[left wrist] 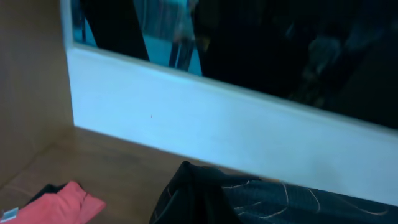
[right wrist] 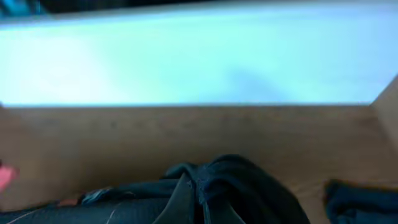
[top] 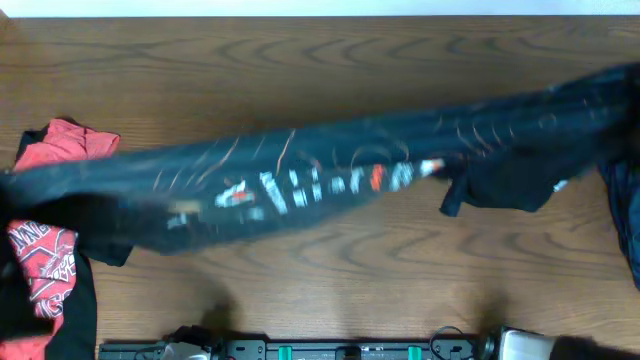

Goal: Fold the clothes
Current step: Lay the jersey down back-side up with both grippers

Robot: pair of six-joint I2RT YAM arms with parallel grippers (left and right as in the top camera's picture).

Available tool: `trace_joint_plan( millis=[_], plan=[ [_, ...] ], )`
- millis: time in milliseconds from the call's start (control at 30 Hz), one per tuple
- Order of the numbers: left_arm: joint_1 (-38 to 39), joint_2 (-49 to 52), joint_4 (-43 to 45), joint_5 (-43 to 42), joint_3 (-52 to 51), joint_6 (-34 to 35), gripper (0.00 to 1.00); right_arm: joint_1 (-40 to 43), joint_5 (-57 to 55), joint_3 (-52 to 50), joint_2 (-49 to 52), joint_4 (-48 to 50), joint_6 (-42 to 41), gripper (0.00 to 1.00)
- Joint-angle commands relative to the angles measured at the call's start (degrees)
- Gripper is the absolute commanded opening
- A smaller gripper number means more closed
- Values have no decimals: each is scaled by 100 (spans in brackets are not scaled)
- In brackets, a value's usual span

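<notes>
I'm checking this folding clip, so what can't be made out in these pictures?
Overhead: black jersey logos, smeared by motion blur.
Overhead: red T-shirt lettering, partly under the jersey, cut by left edge.
Overhead: dark blue piece, cut by right edge.
Wrist views: both claws except the finger tips, below the bottom edge.

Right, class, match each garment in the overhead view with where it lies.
Garments:
1. black jersey
2. red T-shirt
3. dark blue piece

Places:
A. at the right edge of the view
B. at the left edge of the view
C. stretched across the middle

Pairs: 1-C, 2-B, 3-A
</notes>
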State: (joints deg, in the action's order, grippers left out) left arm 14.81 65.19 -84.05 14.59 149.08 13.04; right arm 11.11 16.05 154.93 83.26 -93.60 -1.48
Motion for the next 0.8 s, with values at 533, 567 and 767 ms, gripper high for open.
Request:
trace_joint_plan(
  millis=[533,567,767],
  plan=[
    [7,1176,151,310,-52,-319,7,-42,-1257,46,59,-116,-927,1],
    [7,1355,151,308,-52,-317,7,-42,-1231,46,225,-160,-940,2],
    [4,2973,223,308,-52,-317,7,-42,-970,46,1661,-243,-984,1]
  ],
)
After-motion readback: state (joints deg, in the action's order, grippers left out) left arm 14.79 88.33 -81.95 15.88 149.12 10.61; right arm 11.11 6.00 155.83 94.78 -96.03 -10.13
